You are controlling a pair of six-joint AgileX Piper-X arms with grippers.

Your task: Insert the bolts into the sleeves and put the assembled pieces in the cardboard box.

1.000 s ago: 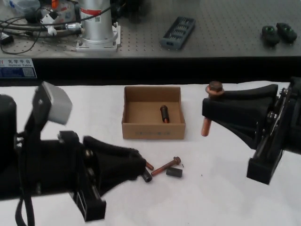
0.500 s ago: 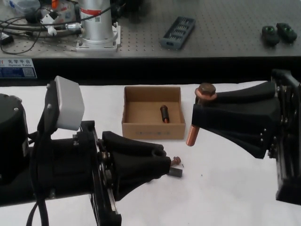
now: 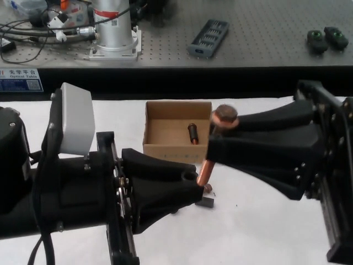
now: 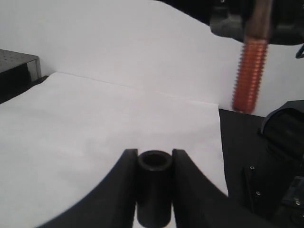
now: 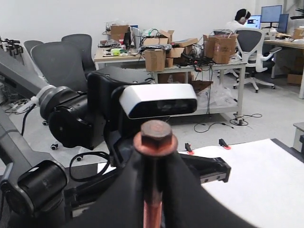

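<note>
My left gripper [image 4: 154,164] is shut on a short black sleeve [image 4: 154,187] whose open bore faces up; in the high view it sits at the left gripper's tip [image 3: 190,178]. My right gripper [image 5: 153,166] is shut on a copper bolt [image 5: 154,142], hex head up, threaded shank hanging down. In the high view the bolt [image 3: 208,168] hangs just right of the sleeve, its tip close above it. The bolt's threads [image 4: 250,71] hover beyond the sleeve in the left wrist view. The cardboard box [image 3: 152,149] stands behind, holding one assembled piece [image 3: 192,133].
A loose black sleeve [image 3: 205,202] and part of another bolt [image 3: 208,188] lie on the white sheet below the grippers. A metal post [image 3: 113,27], cables, a ribbed tray [image 3: 208,36] and dark parts [image 3: 326,38] stand on the far breadboard.
Both arms have closed in toward the middle. The right gripper carried the bolt left and nearer, and the left gripper rose with the sleeve until it neared the bolt's tip.
</note>
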